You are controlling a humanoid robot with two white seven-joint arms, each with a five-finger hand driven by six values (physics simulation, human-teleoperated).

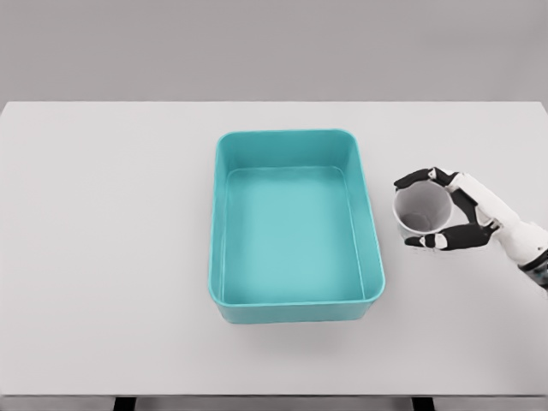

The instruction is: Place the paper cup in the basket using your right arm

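Right hand (467, 211) wraps its fingers (416, 178) around the paper cup (420, 211) (mouth facing the camera), just right of the teal basket (295, 310) on the white table (103, 240).

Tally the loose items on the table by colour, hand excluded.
Teal: 1, the basket
White: 1, the paper cup, with the right hand wrapped around it, beside the basket's right wall
Total: 2
Both sit on the white table. The basket looks empty. The left arm is not in view.
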